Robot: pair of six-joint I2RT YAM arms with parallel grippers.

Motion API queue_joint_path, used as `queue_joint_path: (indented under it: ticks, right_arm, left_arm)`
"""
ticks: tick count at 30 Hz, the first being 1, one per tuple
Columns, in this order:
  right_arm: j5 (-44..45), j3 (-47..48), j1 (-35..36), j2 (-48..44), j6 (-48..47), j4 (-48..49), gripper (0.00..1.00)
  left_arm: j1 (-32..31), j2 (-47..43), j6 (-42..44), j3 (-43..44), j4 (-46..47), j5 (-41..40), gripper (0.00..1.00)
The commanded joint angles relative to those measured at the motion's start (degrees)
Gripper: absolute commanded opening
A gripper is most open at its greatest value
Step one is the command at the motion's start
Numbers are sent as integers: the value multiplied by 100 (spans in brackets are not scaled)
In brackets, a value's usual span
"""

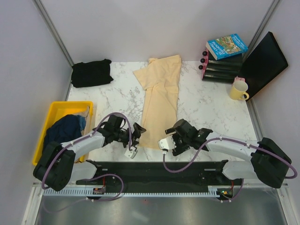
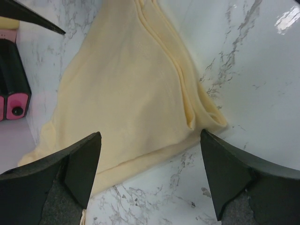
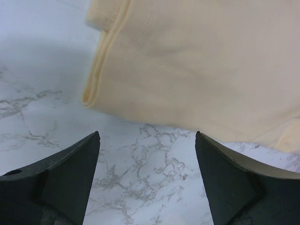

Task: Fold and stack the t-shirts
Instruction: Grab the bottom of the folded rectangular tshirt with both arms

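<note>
Desk [image 1: 206, 108]: white marble, grey veins.
Cream-yellow t-shirt [image 1: 161, 101]: lay mid-desk, folded into a long strip, hem nearest.
Black t-shirt [image 1: 91, 73]: folded, far-left corner.
Navy t-shirt [image 1: 65, 129]: bunched in yellow bin [image 1: 58, 107], left.
Left hand [image 1: 134, 140]: wide, holding nothing, at the hem's left.
Right hand [image 1: 168, 136]: wide, holding nothing, at the hem's right.
Book [image 1: 226, 46]: cover writing unreadable.

The left arm [image 1: 82, 143] and right arm [image 1: 234, 146] were white with big black joints. A purple cable [image 1: 115, 114] looped along each. The fingers [image 2: 82, 161] were black pointed wedges with rough grey pads [image 2: 51, 204].
</note>
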Motion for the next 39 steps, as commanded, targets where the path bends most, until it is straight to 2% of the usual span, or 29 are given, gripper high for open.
queue_joint_path:
  ticks: [1, 4, 9, 15, 21, 27, 35, 39]
  right_arm:
    - [-42, -137, 354, -27, 62, 562, 89]
    - [-138, -242, 486, 35, 238, 764, 89]
    - [-148, -409, 609, -71, 396, 694, 88]
    - [-279, -497, 610, -343, 449, 132, 87]
    - [-428, -532, 618, -536, 396, -176, 87]
    - [-360, -559, 662, -142, 457, 306, 84]
    - [-236, -497, 662, 263, 546, 659, 71]
    - [-148, -401, 671, 386, 633, 633, 53]
  left_arm:
    - [-62, 181, 1624, -121, -235, 664, 93]
    - [-105, 322, 2064, -165, -358, 691, 93]
    - [-229, 392, 2084, -156, -499, 709, 93]
    - [-282, 182, 1961, -236, -622, 586, 92]
    - [-282, -64, 2030, -104, -1280, 331, 92]
    - [-290, 76, 2215, -113, -1430, 418, 92]
    - [-299, 602, 2005, 212, -1351, 269, 87]
    - [-299, 858, 1917, 414, -1281, 182, 80]
